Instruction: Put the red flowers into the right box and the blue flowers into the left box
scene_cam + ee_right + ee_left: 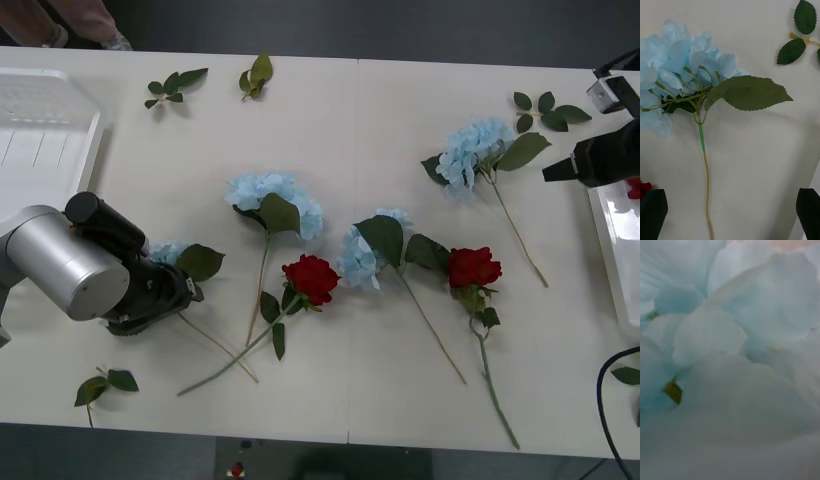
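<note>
My left gripper [165, 283] is low over a blue flower [166, 252] near the table's front left, and pale blue petals [730, 352] press close to its camera. Three more blue flowers [275, 200] [365, 258] [475, 150] lie across the middle. Two red flowers [312, 277] [473, 266] lie among them. My right gripper [730, 215] stands open above the far-right blue flower [681, 71], holding nothing. The left box [85, 150] sits at the back left. The right box [605, 235] lies at the right edge with a red flower [633, 187] inside.
Loose green leaf sprigs lie at the back [172, 86] [256, 75], at the back right [547, 108] [799, 35] and at the front left [103, 386]. Long thin stems [230, 350] cross at the front middle. A black cable [605, 400] hangs at the front right.
</note>
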Robot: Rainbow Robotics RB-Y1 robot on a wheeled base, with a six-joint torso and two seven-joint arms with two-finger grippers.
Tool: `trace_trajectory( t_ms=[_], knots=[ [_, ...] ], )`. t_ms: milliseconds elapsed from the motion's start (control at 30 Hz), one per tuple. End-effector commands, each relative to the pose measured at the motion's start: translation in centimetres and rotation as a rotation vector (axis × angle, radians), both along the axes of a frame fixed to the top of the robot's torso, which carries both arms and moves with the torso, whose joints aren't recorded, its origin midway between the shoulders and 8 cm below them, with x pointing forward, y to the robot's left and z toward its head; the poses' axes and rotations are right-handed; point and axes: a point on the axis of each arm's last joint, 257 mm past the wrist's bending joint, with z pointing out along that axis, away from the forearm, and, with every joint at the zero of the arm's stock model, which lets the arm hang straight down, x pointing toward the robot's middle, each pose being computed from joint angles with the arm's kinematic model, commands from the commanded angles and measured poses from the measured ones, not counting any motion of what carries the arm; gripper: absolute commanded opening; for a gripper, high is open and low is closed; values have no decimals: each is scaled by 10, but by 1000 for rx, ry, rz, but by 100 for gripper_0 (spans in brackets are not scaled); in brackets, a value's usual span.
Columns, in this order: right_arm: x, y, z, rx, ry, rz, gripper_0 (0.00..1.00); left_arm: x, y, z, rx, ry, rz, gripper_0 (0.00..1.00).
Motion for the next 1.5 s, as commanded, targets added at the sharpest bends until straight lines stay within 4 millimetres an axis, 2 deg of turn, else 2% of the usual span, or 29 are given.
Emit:
trace_trajectory(
  t_ms=[33,200,400,433,500,700,767,833,1067,1267,1467,1500],
  knots=[
    [13,20,13,-31,-55,57,100,4,3,0,39,6,-13,100],
    [20,31,-2,-47,-56,65,100,2,9,-4,57,21,-10,100],
    [32,36,-32,-81,-51,67,100,1,14,-5,75,25,-13,100],
    [34,37,-36,-83,-51,67,100,0,14,-5,78,28,-14,88],
    [36,37,-43,-96,-51,68,100,-1,16,-6,86,33,-14,71],
    [39,41,-59,-101,-47,69,100,-2,19,-9,106,33,-21,31],
    [39,45,-63,-105,-48,74,100,-1,20,-8,107,31,-20,12],
    [39,46,-65,-106,-45,76,100,-2,20,-9,109,32,-20,1],
    [47,49,-72,-110,-70,62,100,1,23,-7,124,24,-26,0],
    [51,50,-76,-119,-87,56,100,12,30,14,155,-17,-40,0],
    [55,49,-80,-122,-100,47,100,19,37,60,209,-66,-76,0],
    [55,50,-80,-124,-101,47,100,22,39,74,219,-84,-88,0]
  ],
)
